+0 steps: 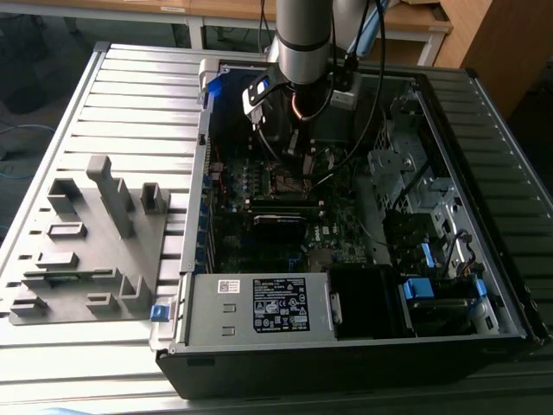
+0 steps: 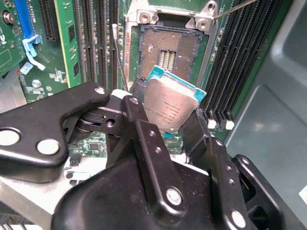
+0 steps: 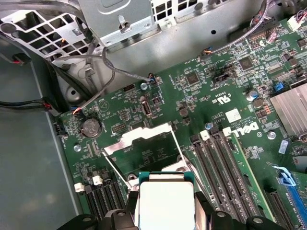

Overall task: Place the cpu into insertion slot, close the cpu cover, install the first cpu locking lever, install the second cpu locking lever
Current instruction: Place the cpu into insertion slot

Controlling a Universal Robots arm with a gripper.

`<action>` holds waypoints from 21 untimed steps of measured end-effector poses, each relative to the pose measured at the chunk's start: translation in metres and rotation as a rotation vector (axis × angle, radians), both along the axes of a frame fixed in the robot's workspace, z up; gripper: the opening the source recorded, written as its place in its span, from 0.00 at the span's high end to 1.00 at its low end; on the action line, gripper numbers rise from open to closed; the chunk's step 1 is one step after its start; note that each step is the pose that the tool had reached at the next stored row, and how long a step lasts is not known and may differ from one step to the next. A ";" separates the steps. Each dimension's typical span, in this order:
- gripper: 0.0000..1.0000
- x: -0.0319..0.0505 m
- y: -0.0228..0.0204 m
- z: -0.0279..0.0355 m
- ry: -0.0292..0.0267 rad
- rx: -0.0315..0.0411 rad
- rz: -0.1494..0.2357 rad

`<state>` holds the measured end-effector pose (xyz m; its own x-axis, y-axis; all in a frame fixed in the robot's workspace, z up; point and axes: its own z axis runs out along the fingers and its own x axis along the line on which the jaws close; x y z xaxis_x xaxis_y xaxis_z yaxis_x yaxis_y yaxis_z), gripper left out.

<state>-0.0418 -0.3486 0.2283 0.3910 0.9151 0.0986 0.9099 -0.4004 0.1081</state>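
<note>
- The cpu (image 2: 169, 103), grey-silver top up with a teal edge showing, is pinched between the two black fingers (image 2: 144, 132) of the gripper (image 2: 168, 115). The jaws are drawn in narrow, clamped on opposite sides of the chip.
- In the second wrist view the chip hangs at the near edge of the insertion slot (image 2: 165, 50), not seated. The slot's dark pin field lies bare inside its silvery rim.
- In the first wrist view the cpu cover (image 3: 138, 135) stands swung up on its hinge, with green board visible through its window.
- Two thin wire levers (image 3: 114, 171) slant out on either side of the socket.
- Long black memory slots (image 2: 96, 43) line both sides of the socket on the green motherboard (image 3: 201, 91).
- The first wrist view takes in more of the board: a round coin battery (image 3: 90, 127), a finned silver heatsink (image 3: 292, 108) and a blue clip (image 3: 287, 179).
- The exterior view pulls back to the room, where the arm (image 1: 302, 43) reaches straight down into an open black computer case (image 1: 346, 372). The case lies on its side on a slatted grey metal table (image 1: 130, 95).
- A power supply (image 1: 276, 303) with a white label fills the case's near end.
- A grey fixture (image 1: 86, 233) of posts and pockets rests on the table, beside the case at the exterior view's left.
- A wooden desk (image 1: 406, 22) and a wooden cabinet (image 1: 492, 43) stand behind the table.
</note>
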 end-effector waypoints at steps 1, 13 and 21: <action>0.46 0.0000 0.0000 0.0000 0.0000 -0.0007 0.000; 0.46 0.0000 0.0000 0.0000 0.0000 -0.0083 0.000; 0.46 0.0000 0.0000 0.0000 0.0000 -0.0133 0.000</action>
<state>-0.0418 -0.3486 0.2283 0.3910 0.9163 0.0864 0.9099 -0.3989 0.1134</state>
